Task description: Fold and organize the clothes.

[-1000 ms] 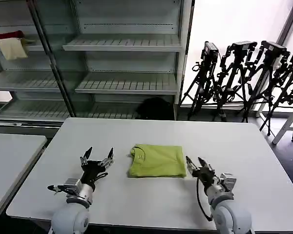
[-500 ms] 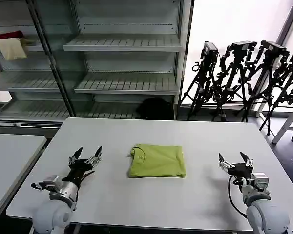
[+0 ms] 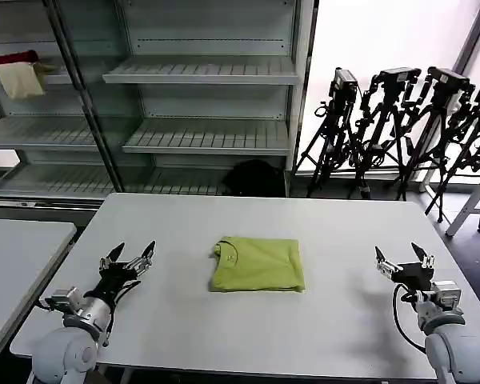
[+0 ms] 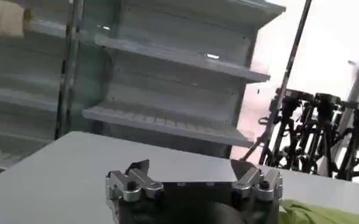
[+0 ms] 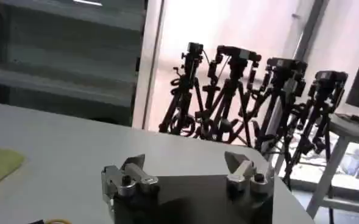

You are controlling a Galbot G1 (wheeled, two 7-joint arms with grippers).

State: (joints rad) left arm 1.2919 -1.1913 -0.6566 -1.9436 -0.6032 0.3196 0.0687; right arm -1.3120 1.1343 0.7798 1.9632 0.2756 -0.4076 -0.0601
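Matt cloth T-shirt (image 3: 257, 264), seemingly cotton

White table (image 3: 304, 336), metal shelving (image 3: 200, 80), camera tripods (image 3: 400, 120), red cloth (image 3: 14, 58)

Count: 1 yellow-green T-shirt (image 3: 257, 264), folded, on the big table (image 3: 344, 232). 2 tables total, w/ a second one (image 3: 16, 248) at the robot's left. 2 grippers: left gripper (image 3: 128, 258) & right gripper (image 3: 404, 258), each w/ 2 fingers spread apart. 2 cloths on a shelf: 1 red cloth (image 3: 14, 58), 1 beige cloth (image 3: 21, 80). Approx. 4 camera tripods (image 3: 400, 128) by the window; exact no. hard to tell. 2 shelf units (image 3: 200, 96).
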